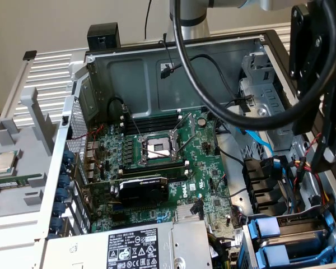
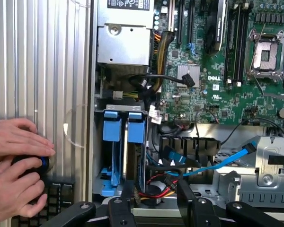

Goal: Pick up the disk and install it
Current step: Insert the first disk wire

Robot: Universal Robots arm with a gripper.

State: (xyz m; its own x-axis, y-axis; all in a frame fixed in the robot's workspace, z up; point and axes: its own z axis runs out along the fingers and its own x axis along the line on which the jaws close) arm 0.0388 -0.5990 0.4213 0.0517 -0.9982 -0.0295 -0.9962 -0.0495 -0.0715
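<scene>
Two blue carrier frames stand edge-on, side by side, in the drive bay at the case's corner. A strip of grey metal shows between them. I cannot tell which one holds the disk, and no label shows. The same carriers sit at the lower right of the exterior view. My gripper hovers just over the bay's end, open, with nothing between its black fingers. The arm's black wrist housing hangs above the case's right side in the exterior view.
A person's hands rest on a black round knob with a blue ring on the ribbed metal beside the case. Blue and black cables cross near the bay. The power supply and motherboard lie inside the case. A silver processor chip lies outside it.
</scene>
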